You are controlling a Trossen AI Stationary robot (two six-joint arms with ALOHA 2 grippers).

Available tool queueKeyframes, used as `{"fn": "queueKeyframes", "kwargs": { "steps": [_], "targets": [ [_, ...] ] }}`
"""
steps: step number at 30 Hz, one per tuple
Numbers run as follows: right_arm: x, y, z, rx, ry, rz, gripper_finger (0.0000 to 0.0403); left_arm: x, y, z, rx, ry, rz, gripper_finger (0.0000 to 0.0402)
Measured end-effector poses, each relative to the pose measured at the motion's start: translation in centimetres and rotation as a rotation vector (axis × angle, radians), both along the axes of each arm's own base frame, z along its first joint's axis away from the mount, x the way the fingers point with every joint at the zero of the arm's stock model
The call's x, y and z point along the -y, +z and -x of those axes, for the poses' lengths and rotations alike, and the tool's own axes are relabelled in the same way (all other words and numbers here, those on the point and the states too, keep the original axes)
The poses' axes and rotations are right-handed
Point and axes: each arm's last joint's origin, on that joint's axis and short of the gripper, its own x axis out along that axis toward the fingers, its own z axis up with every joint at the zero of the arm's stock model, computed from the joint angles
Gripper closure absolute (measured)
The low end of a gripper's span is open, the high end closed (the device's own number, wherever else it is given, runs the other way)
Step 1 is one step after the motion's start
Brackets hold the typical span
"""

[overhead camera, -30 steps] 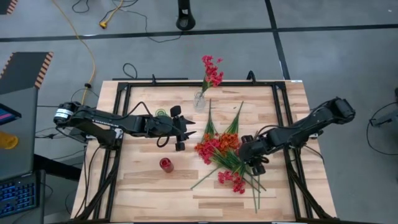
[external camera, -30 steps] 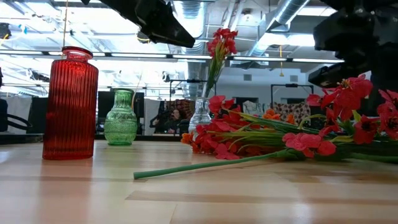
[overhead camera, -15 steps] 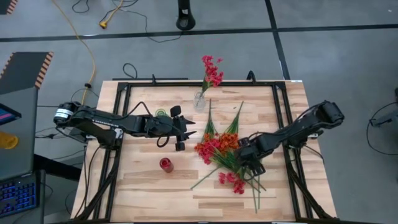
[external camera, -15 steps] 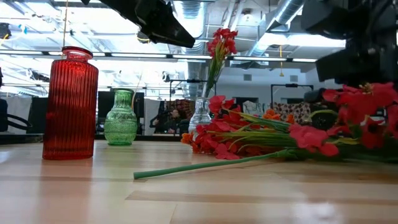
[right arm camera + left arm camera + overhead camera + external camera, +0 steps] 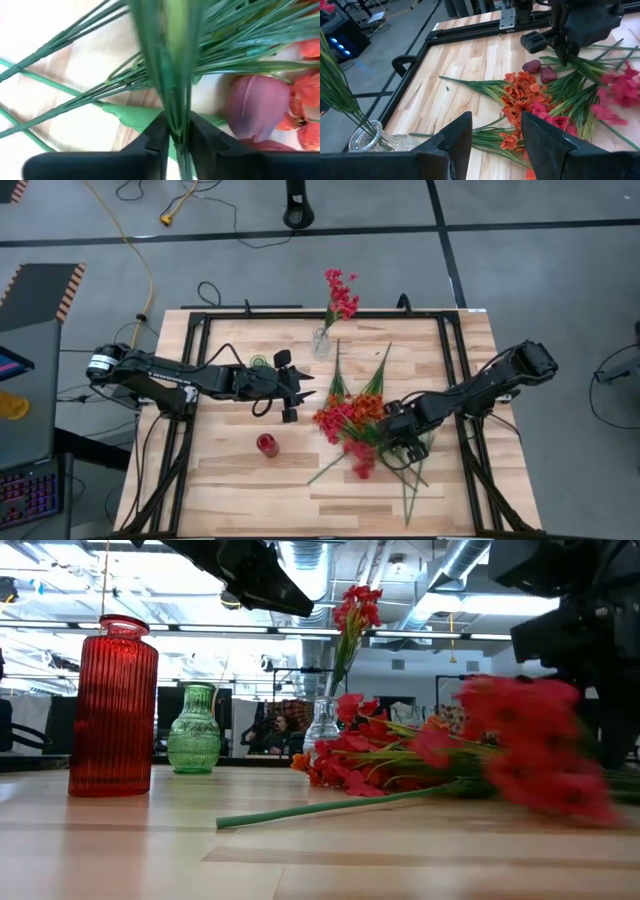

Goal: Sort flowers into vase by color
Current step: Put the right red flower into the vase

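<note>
Your tabletop (image 5: 240,480) is pale wood planks in a black frame, grey floor around it. The flowers (image 5: 352,420) lie heaped right of centre, green stems fanning toward the far edge and the near right corner. Your right gripper (image 5: 402,438) is down on the heap's right side; its wrist view shows the fingers closed on a bundle of thin green stems (image 5: 172,75), a pink spray (image 5: 362,459) trailing toward the near edge. A dark tulip bud (image 5: 257,107) lies just beside that grip. Your left gripper (image 5: 298,397) hovers left of centre, jaws parted and empty, its nose toward the heap.

The clear vase (image 5: 320,343), already holding a pink spray, stands at the far edge beyond the heap, so I judge the left arm nearer. The red vase (image 5: 266,444) and green vase (image 5: 260,361) stand on the left half.
</note>
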Motion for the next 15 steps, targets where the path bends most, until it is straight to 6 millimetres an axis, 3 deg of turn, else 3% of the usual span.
{"fn": "queueKeyframes", "kwargs": {
  "steps": [7,15],
  "targets": [
    [0.2,1.5,0.4,0.067,0.0,-0.024,0.0357,0.0,0.0,0.0,0.0,0.0,0.0,0.0244],
    [0.9,3.9,1.2,0.218,-0.049,0.057,0.0359,0.0,0.1,-0.1,0.006,-0.009,-0.021,0.0244]
  ]
}}
